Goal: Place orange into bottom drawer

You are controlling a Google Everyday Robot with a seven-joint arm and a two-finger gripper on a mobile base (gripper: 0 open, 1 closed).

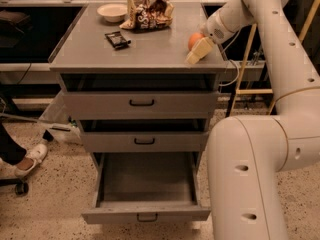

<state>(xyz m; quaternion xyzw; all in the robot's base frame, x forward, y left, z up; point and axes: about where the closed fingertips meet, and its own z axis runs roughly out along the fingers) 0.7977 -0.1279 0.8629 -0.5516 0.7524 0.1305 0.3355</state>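
The orange [194, 38] sits on the grey cabinet top [150, 54] near its right front corner. My gripper [200, 50] has come down from the upper right and is right at the orange's front right side, partly covering it. I cannot tell whether it touches the fruit. The bottom drawer [145, 179] is pulled out at floor level and its flat grey inside holds nothing. The two shallower drawers above it are slightly ajar. My white arm [260, 149] fills the right side of the view.
On the cabinet top are a white bowl [112, 11], a crumpled snack bag [148, 12] and a dark packet [118, 39]. A person's white shoe [29, 159] is on the floor at left. A yellow frame [241, 69] stands to the right of the cabinet.
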